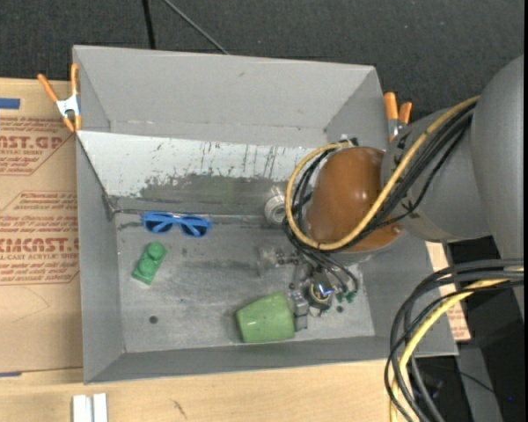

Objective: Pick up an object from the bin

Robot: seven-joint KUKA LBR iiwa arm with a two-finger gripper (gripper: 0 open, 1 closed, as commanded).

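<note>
Hanging low over the floor of the bin (99,262), the gripper (315,293) sits just beside a light green cup (266,319) lying on its side, at the gripper's left in the view. Whether the two touch cannot be told, nor whether the gripper is spread or pressed together. Farther left of it lie a small green toy brick and blue glasses (176,225). A silvery round thing (275,207) lies beyond the gripper, by the back wall.
</note>
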